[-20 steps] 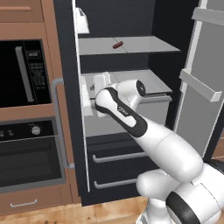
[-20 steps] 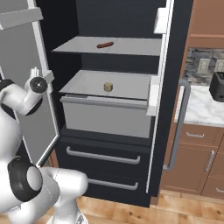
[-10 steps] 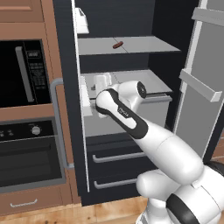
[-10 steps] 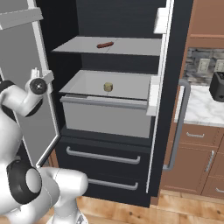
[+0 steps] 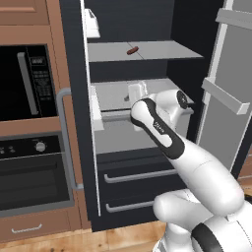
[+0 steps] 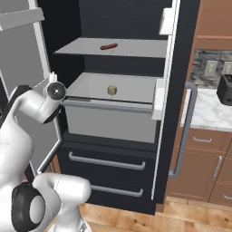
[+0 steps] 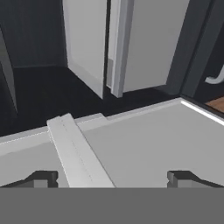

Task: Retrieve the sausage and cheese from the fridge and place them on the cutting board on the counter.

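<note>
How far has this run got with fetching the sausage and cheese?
Done: the fridge stands open. In hand: nothing; the gripper is open and empty facing the inner side of an open fridge door. Left: the sausage lies on the upper shelf, the cheese on the shelf below, and both must go to the cutting board.

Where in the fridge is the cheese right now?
In the right base view, the cheese sits alone on the fridge's middle grey shelf, one level below the sausage on the upper shelf and above the two drawers.

Sausage (image 6: 108, 46) upper shelf — cheese (image 6: 112, 90) below
</note>
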